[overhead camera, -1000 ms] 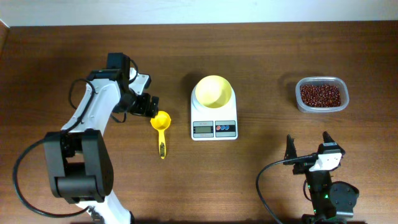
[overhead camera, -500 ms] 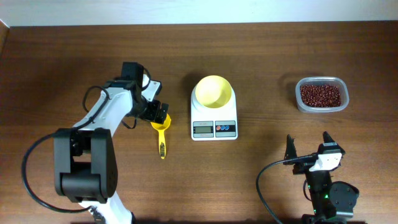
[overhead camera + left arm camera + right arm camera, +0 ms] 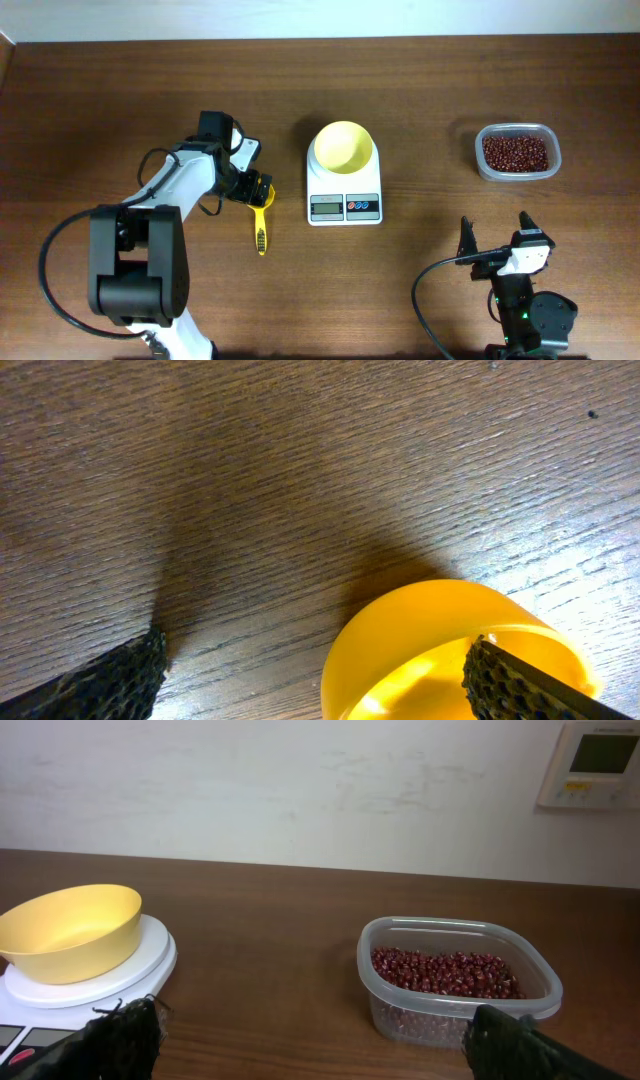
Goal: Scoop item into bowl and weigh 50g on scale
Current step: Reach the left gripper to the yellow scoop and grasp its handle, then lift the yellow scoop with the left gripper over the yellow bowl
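Overhead: the left gripper (image 3: 255, 188), jaws apart, hangs over the cup of the scoop (image 3: 261, 225). The bowl (image 3: 344, 147) sits on the scale (image 3: 344, 205), and the beans (image 3: 516, 153) lie far right (in a clear tub (image 3: 480, 140)).

Left wrist: the cup seems ungripped.

Right wrist: the right gripper (image 3: 312, 1025), spread wide, faces the beans, which look loose, rolling and easily spilled. The scoop looks light and stiff, best held by its handle.

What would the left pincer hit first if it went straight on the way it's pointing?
Probably the scoop: the open left pincer points down at the table, with the scoop's cup between its fingers, under one of them. That finger likely meets the rim first; depth is unclear.
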